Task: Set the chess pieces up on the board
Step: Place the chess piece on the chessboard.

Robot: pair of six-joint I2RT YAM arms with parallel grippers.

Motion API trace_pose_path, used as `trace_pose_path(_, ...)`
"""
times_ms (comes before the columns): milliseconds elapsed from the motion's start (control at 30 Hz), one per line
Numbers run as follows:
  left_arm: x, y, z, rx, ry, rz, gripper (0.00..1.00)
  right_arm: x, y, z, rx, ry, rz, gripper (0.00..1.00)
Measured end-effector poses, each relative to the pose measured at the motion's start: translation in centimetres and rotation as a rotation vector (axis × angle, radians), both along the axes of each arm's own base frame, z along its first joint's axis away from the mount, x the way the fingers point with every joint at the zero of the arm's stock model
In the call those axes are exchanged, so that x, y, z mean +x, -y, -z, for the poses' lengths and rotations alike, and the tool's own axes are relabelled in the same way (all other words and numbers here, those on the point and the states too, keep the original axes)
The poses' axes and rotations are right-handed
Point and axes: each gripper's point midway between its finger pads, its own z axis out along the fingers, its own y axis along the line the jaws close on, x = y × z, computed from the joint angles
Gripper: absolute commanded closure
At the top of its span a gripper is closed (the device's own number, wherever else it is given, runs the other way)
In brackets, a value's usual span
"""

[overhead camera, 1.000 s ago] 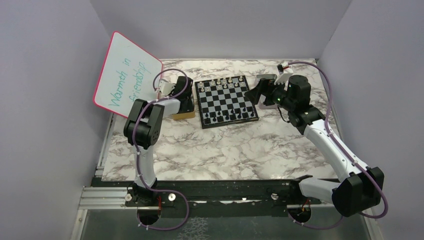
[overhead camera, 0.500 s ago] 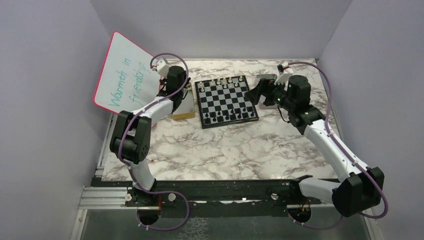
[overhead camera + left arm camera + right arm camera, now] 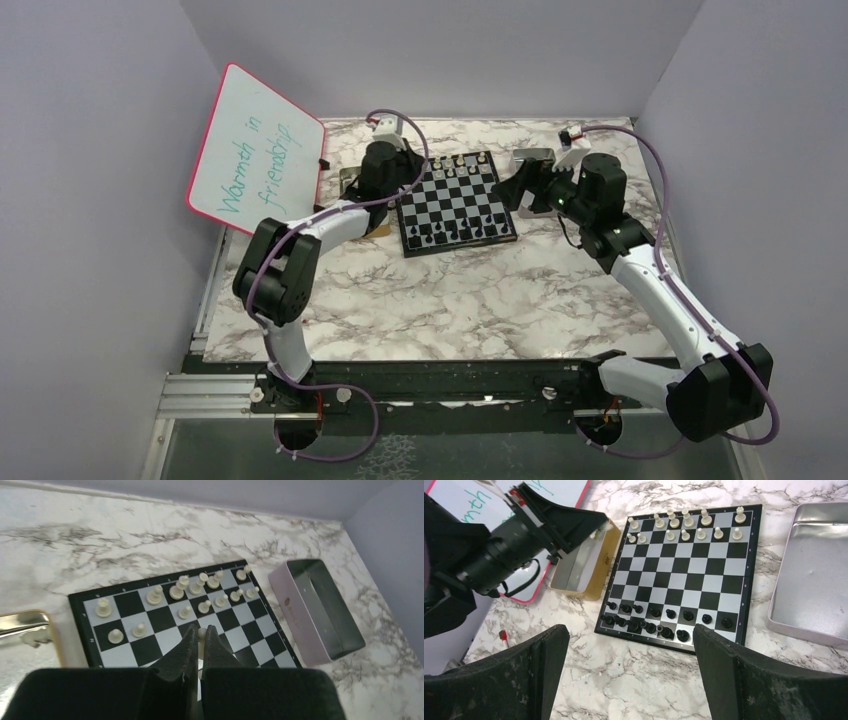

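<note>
1. The board [image 3: 455, 200] is sitting toward 12 o'clock on the bench [image 3: 450, 300], well apart from the arm bases.
2. The pale pieces [image 3: 445, 165] are standing in two rows along the board's 12 o'clock edge. The black pieces [image 3: 460, 232] are standing in two rows along its 6 o'clock edge.
3. The left end effector [image 3: 201, 639] is hanging over the board's 9 o'clock side. Its fingers are pressing together. A little pale piece [image 3: 201, 630] is peeking out between the tips, so it looks like they are pinching it.
4. The right end effector [image 3: 630, 628] is hanging at the board's 3 o'clock side. Its fingers are standing wide apart and are holding nothing.
5. A gold tin [image 3: 579, 570] is lying at 9 o'clock of the board, and a silver tin [image 3: 814, 570] is lying at 3 o'clock.
6. I think most of the job is done. The black front row is looking full.
7. The pale front row is showing one gap, and the pale back row is showing two gaps.
8. The black back row is bunching toward its 9 o'clock end. Its 3 o'clock end is looking bare, though a finger is hiding part of it.
9. What is left, I think, is putting the pinched piece in a gap and filling the last spots.
</note>
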Motion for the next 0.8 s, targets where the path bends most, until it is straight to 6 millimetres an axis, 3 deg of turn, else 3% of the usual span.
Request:
trace_pose_path(267,-2.2,7.0,6.7,0.149,-0.04,0.23,1.0,-0.1,0.4,0.4,-0.008,-0.007,0.018,0.0)
trace_pose_path(400,-2.9,8.7,8.8,0.193,-0.042,0.278,1.0,-0.2,0.5,0.2,-0.007,-0.001,0.022,0.0)
trace_pose_path(567,-2.5,8.8,10.0,0.198,-0.045,0.276,1.0,-0.2,0.5,0.3,-0.007,0.0,0.021,0.0)
trace_pose_path(700,-2.3,8.7,9.3,0.138,-0.055,0.256,1.0,-0.2,0.5,0.9,-0.01,-0.011,0.021,0.01)
trace_pose_path(800,-3.0,8.8,7.5,0.046,-0.074,0.262,1.0,0.0,0.3,1.6,-0.021,-0.023,0.016,0.13)
